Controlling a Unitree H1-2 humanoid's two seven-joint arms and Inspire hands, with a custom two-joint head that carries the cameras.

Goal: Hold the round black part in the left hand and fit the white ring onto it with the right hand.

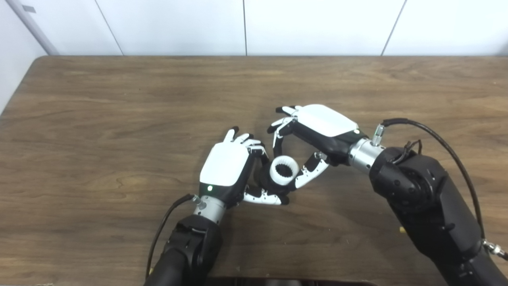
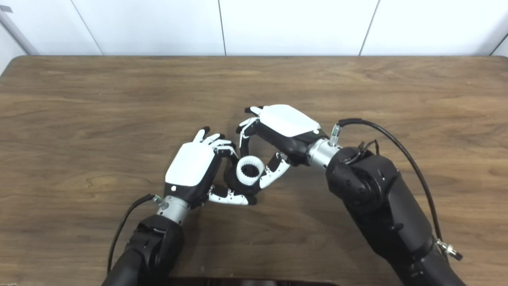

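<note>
White ring (image 1: 284,171) seated on round black part (image 1: 266,179), gripped by left hand (image 1: 228,169). Right hand (image 1: 313,133) beside ring, fingers curled loosely apart, thumb near the rim. Wooden table (image 1: 119,119) beneath.

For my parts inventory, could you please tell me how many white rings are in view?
1. The white ring sits on the round black part, held by the left robot hand, with the right robot hand around it. Others may be hidden beneath the hands.
</note>
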